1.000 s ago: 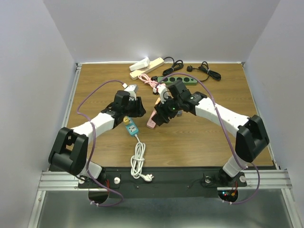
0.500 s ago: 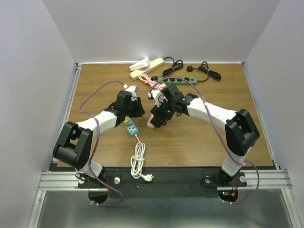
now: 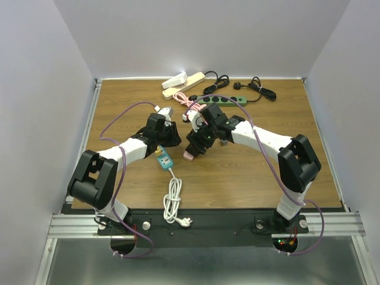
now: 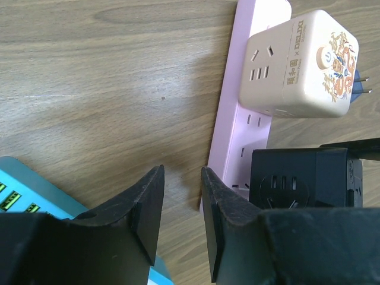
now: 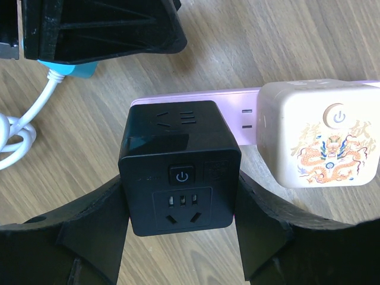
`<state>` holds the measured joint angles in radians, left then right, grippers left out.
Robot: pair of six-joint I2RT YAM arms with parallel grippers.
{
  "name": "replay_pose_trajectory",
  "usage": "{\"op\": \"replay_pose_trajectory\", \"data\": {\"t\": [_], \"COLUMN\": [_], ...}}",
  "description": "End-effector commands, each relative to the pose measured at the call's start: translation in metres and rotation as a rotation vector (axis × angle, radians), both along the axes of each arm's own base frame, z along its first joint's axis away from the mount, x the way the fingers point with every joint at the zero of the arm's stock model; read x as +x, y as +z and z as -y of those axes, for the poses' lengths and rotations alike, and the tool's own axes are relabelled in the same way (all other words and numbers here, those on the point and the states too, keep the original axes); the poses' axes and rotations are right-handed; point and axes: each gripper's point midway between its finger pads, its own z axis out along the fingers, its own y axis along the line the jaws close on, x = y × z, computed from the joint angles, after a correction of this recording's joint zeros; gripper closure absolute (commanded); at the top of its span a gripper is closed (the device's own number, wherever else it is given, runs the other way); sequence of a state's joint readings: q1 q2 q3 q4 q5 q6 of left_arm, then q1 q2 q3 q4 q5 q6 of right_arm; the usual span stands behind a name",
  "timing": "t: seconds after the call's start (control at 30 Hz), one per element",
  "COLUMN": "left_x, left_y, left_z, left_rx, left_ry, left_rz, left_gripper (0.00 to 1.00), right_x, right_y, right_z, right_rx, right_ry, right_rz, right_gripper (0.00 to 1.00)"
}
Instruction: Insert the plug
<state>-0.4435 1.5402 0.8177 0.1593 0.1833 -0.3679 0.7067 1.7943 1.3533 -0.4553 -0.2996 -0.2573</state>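
A pink power strip (image 3: 189, 155) lies on the wooden table between the arms; it also shows in the left wrist view (image 4: 237, 136) and the right wrist view (image 5: 178, 95). A cream cube adapter (image 5: 323, 139) with a dragon print sits on the strip. My right gripper (image 5: 181, 196) is shut on a black cube plug adapter (image 5: 181, 172) and holds it over the strip's end, beside the cream cube. Whether its prongs are in the strip is hidden. My left gripper (image 4: 181, 178) hovers just left of the strip with a narrow gap between its jaws, empty.
A teal power strip (image 3: 163, 159) with a coiled white cable (image 3: 173, 202) lies under the left gripper. A green strip (image 3: 222, 101), cream strips (image 3: 181, 83) and black cables (image 3: 255, 89) lie at the back edge.
My right gripper has moved left and slightly away with the black cube, closer to the left gripper and over the pink strip. The left arm has shifted only slightly.
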Motion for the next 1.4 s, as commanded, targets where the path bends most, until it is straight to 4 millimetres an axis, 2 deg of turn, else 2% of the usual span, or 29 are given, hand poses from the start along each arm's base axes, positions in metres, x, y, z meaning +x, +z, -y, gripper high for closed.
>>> {"op": "replay_pose_trajectory", "data": {"t": [0.0,0.3,0.87,1.37], "left_x": [0.01,0.01,0.008,0.007], "left_y": [0.017,0.012,0.008,0.005], "left_z": [0.008,0.012,0.013,0.012], "left_rx": [-0.03,-0.033,-0.033,-0.021], "left_ry": [-0.009,-0.027,-0.034,-0.041], "left_rz": [0.043,0.024,0.008,0.003], "left_gripper": [0.58,0.61,0.62,0.62], "right_x": [0.014,0.002,0.005,0.002], "right_y": [0.024,0.016,-0.002,-0.008], "right_z": [-0.018,-0.021,-0.016,-0.008], "right_rx": [0.069,0.073,0.022,-0.08], "right_ry": [0.028,0.066,0.049,0.047], "right_rz": [0.079,0.05,0.039,0.062], "right_gripper": [1.0,0.99,0.99,1.0]}}
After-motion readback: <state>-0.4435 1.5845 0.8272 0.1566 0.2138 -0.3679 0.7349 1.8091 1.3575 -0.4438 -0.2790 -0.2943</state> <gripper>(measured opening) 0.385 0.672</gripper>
